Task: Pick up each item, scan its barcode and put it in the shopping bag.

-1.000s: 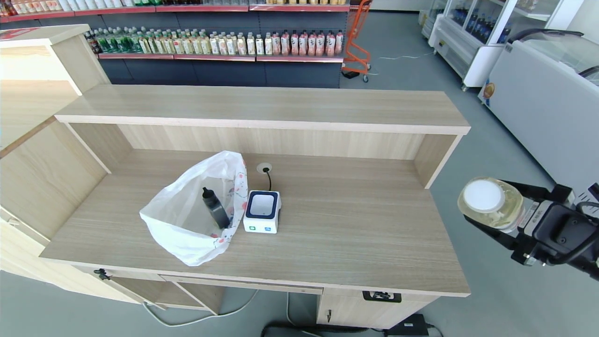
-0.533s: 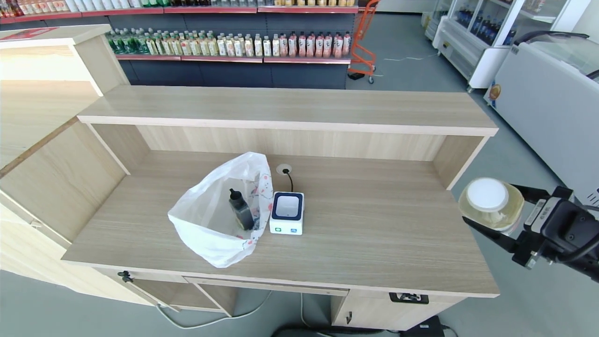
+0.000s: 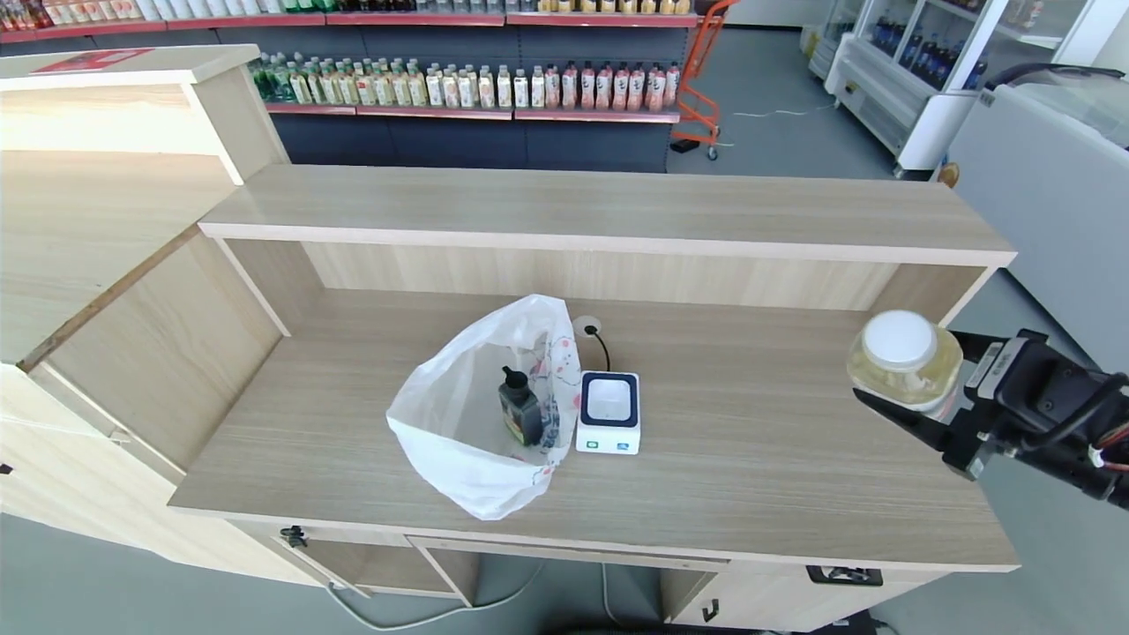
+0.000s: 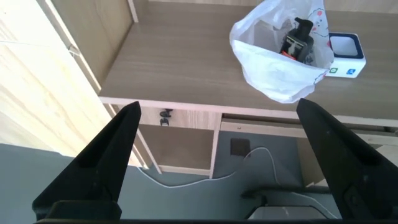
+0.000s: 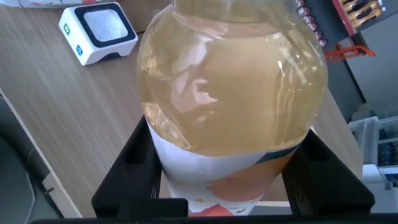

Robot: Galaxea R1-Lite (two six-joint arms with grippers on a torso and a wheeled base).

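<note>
My right gripper (image 3: pixel 917 397) is shut on a round bottle (image 3: pixel 904 362) of yellow liquid with a white cap, held upright above the right end of the wooden counter (image 3: pixel 750 459). Close up, the bottle (image 5: pixel 230 93) sits between the black fingers (image 5: pixel 124 180). A white shopping bag (image 3: pixel 481 423) stands open at mid-counter with a dark bottle (image 3: pixel 520 410) inside. The white barcode scanner (image 3: pixel 609 412) sits just right of the bag. My left gripper (image 4: pixel 217 109) hangs open and holds nothing, low in front of the counter, facing the bag (image 4: pixel 273 62) and scanner (image 4: pixel 345 54).
A raised ledge (image 3: pixel 600 207) runs along the back of the counter, with side walls at both ends. The scanner's cable goes into a hole behind it. Store shelves of drinks (image 3: pixel 459 84) and chest freezers (image 3: pixel 1041 176) stand farther off.
The head camera has moved, shifting the whole picture rightward. Relative to the counter, my right gripper with the bottle has come from beyond the right end to above it.
</note>
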